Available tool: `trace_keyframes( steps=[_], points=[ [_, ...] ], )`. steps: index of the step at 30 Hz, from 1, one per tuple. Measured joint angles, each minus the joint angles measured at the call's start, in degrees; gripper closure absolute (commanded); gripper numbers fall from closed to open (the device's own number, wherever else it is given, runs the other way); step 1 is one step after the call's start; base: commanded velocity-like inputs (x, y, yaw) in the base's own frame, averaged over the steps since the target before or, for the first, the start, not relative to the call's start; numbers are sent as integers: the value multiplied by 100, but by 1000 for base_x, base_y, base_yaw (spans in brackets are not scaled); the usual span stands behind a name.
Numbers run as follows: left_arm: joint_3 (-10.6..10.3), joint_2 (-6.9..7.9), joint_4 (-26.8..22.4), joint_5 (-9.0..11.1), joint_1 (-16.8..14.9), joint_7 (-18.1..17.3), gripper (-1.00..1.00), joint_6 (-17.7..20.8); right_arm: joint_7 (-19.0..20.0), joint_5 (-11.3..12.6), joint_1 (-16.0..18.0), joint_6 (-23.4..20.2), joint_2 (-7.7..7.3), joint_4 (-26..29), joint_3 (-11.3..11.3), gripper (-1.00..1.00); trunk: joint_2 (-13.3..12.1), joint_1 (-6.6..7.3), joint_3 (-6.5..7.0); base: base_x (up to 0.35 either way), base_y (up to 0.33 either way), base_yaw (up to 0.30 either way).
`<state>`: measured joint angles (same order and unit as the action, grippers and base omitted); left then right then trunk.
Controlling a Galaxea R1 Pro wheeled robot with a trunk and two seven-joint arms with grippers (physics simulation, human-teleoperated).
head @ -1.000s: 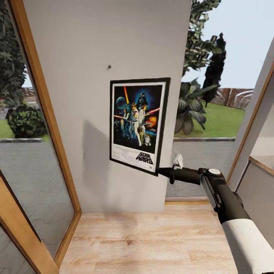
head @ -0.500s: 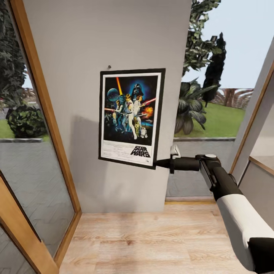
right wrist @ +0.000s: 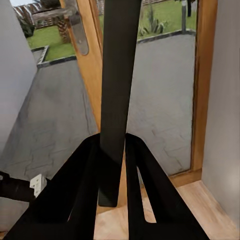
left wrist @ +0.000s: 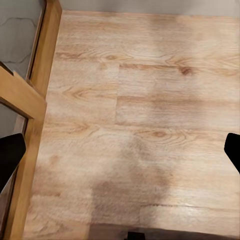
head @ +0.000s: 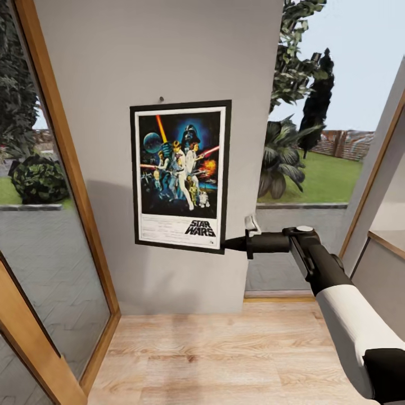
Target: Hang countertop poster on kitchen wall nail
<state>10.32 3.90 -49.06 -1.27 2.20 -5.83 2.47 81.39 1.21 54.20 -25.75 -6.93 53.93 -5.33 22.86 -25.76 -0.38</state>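
The portrait Star Wars poster in its black frame with a white inner border (head: 180,175) is held in front of the plain light grey wall (head: 140,50), its top edge just below the tiny dark round-headed nail (head: 161,99). The right arm's black pincer (head: 230,243) grips the frame's lower right corner; in the right wrist view its two fingers are pressed onto the dark frame edge (right wrist: 116,90).

I judge this the hanging step: the poster is up by the nail but not yet hung on it. The next move calls for a small lift and a settling of the top edge onto the nail before letting go.

One poster and one nail are in sight. The left pincer's dark fingertips (left wrist: 11,155) are spread wide over the pale wooden plank floor (left wrist: 135,100), holding nothing.
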Motion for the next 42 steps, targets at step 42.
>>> trace_keyframes(
  steps=[42],
  points=[
    [-1,0,6,0,-1,2,-100,0,-205,-573,739,-49,10,-76,-27,100,0,0,0,0,0,0]
  ],
)
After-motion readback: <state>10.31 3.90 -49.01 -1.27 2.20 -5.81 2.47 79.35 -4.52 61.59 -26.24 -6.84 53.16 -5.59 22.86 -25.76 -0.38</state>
